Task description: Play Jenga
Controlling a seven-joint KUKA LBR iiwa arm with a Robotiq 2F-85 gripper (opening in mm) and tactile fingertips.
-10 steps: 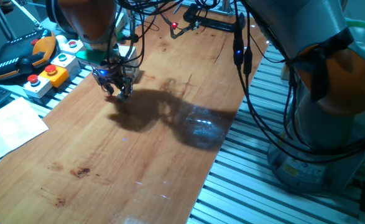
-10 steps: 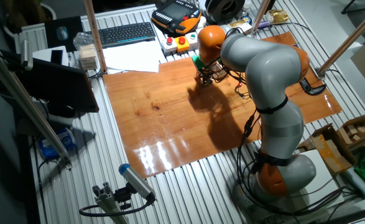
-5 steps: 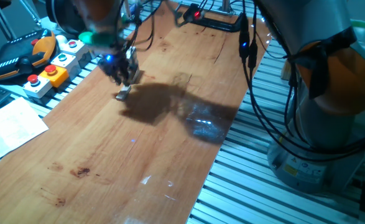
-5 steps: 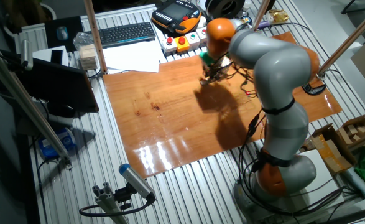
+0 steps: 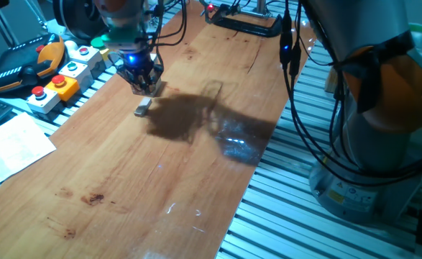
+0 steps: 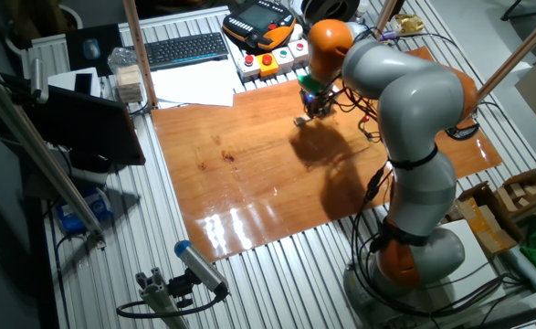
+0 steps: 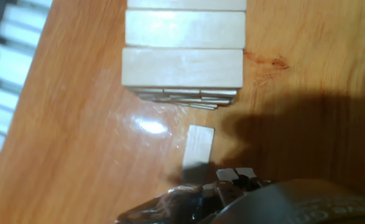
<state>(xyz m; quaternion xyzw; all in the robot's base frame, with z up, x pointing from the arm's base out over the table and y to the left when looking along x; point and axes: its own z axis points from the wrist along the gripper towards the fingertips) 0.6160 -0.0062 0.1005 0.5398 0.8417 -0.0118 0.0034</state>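
Fingers (image 7: 235, 175) barely show, their spread unreadable, above a loose block (image 7: 198, 147) beside the half-cropped Jenga tower (image 7: 182, 67).

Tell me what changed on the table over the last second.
The tool closed its fingers and lifted up and away from a small wooden block, which lies loose on the table. The block tower, button boxes and paper stayed put.
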